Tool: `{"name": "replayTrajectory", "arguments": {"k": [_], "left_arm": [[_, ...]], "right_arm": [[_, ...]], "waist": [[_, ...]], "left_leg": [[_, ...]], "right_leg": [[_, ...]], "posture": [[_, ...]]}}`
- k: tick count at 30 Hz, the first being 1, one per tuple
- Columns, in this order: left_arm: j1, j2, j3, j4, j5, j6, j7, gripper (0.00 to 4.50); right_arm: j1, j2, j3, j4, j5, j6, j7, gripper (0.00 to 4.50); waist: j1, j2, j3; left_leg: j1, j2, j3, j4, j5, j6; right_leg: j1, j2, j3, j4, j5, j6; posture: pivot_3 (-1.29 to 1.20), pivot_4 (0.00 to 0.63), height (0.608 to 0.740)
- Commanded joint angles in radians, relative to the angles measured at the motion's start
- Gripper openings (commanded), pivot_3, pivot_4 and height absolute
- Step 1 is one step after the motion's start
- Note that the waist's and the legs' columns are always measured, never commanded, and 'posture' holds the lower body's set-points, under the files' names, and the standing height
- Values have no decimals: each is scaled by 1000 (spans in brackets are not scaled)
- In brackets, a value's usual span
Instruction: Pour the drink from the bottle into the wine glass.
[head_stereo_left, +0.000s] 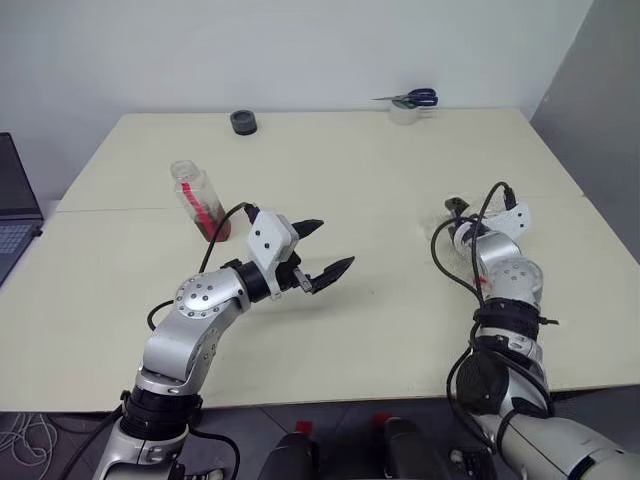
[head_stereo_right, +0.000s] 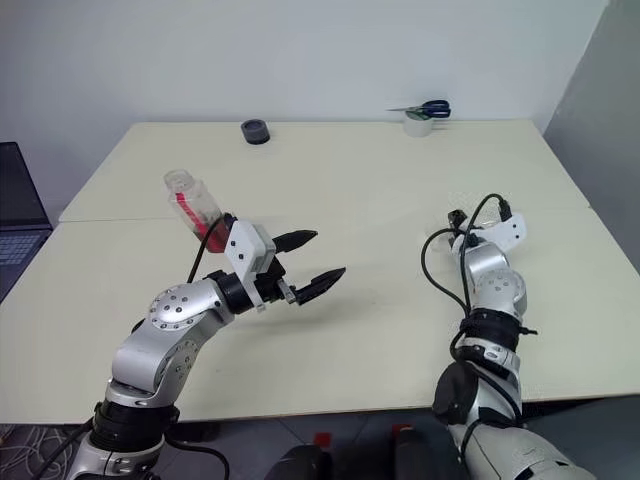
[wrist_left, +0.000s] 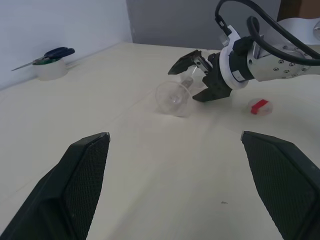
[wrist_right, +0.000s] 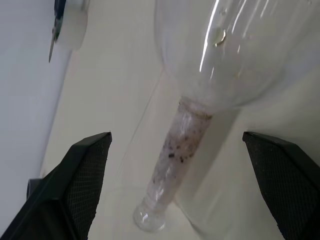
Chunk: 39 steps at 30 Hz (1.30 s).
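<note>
Wine glass (wrist_left: 174, 98) lies on side; right gripper (wrist_left: 199, 75) open around stem, left gripper (head_stereo_left: 322, 250) open, empty. Risk: glass rolls from careless closing.

From the head views, the right arm's wrist and cabling are covering most of the wine glass (head_stereo_left: 452, 243), so its pose is not readable there. In the right wrist view the picture's edge is cutting off the glass's bowl. The left arm's cable is crossing the base of the bottle (head_stereo_left: 201, 201). At the left edge, a laptop (head_stereo_left: 14, 205) is showing only partly.
</note>
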Motion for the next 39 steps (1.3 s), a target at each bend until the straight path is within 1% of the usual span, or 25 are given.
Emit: {"name": "replayTrajectory", "arguments": {"k": [1,7,23,25,27,30,35,37,39], "left_arm": [[-17,-1,8,-12,-1,-18,-5,4493],[-26,-8,1,-9,2,-18,-5,4493],[-32,-23,-7,-12,2,-4,-5,4493],[-31,-24,-8,-15,1,-3,-5,4500],[-30,-24,-9,-16,0,-2,-6,4500],[-27,-23,-9,-17,0,-2,-7,4500],[-23,-22,-12,-20,-1,-2,-9,4500],[-22,-23,-13,-20,-1,-4,-10,4500],[-20,-21,-14,-19,-1,-5,-11,4500]], "right_arm": [[-44,-15,-7,77,11,-69,19,4500],[-83,-26,-7,190,28,-104,36,4500],[-111,-53,-2,281,25,-117,79,4500],[-113,-53,0,296,23,-123,87,4104],[-113,-52,1,303,24,-126,93,3556],[-114,-54,4,310,23,-126,97,2429],[-109,-65,18,312,8,-121,108,680],[-106,-71,30,310,0,-116,116,293],[-103,-77,61,303,-23,-114,133,245]], "waist": [[-2,0,0],[-12,0,0],[-14,0,0],[-14,0,0],[-15,0,0],[-18,0,0],[-17,0,0],[-14,0,0],[-11,0,0]], "left_leg": [[0,0,0,0,0,0],[0,0,0,0,0,0],[1,1,0,1,0,0],[1,1,0,1,0,0],[1,1,1,1,0,0],[1,1,1,0,0,0],[1,1,1,0,0,0],[1,1,1,0,0,0],[0,1,-1,0,0,0]], "right_leg": [[0,0,0,0,0,0],[0,0,0,0,0,0],[1,0,1,1,0,0],[1,0,1,1,0,0],[1,0,1,1,0,0],[1,1,2,1,0,0],[1,1,1,0,0,0],[1,0,1,0,0,0],[1,0,1,0,0,0]], "posture": [[0,150,740],[0,150,740],[0,150,740],[0,150,740],[0,150,740],[0,150,740],[0,150,740],[0,150,740],[0,150,740]]}}
